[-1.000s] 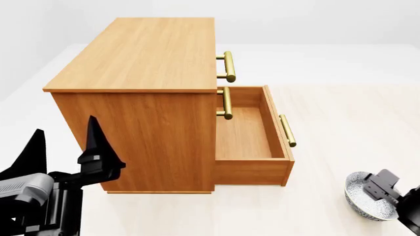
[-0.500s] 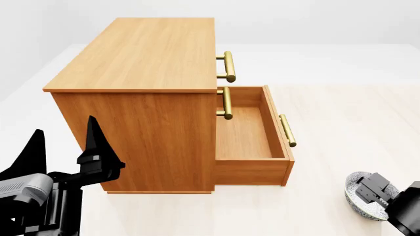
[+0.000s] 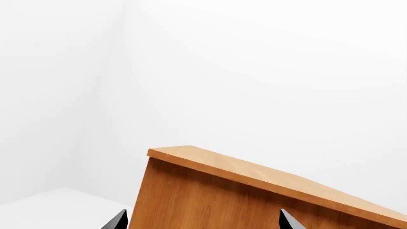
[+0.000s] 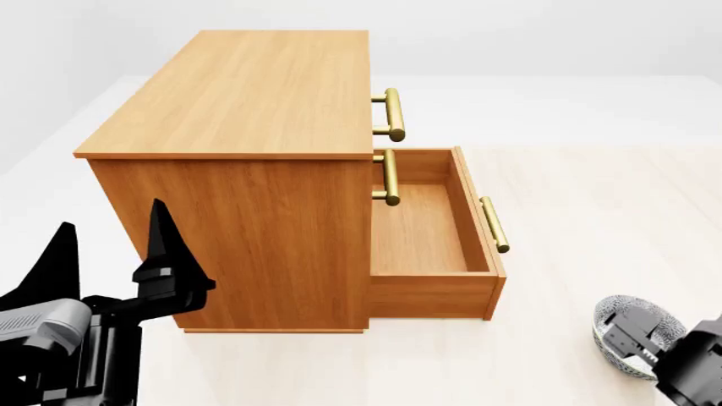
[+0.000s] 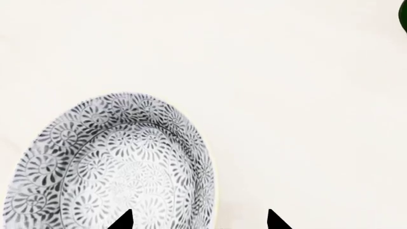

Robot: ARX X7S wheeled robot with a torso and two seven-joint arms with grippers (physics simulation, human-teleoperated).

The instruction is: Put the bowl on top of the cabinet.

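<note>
While it sits on the pale floor, bowl (image 4: pixel 630 328): upright, well right of the cabinet (image 4: pixel 243 169).
Right gripper (image 5: pixel 198 220): fingers parted, straddling the bowl's rim.
Left gripper (image 4: pixel 113 254): fingers spread, empty, beside the cabinet.
Bottom drawer (image 4: pixel 434 237): open.

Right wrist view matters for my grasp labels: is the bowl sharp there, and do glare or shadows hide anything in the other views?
Right wrist view: the bowl is sharp, its pattern crisp, though cropped by the frame edge. Head view: even soft light, no glare; the cabinet casts only a faint shadow. Left wrist view: mostly blank white wall, cabinet edge sharp.
</note>
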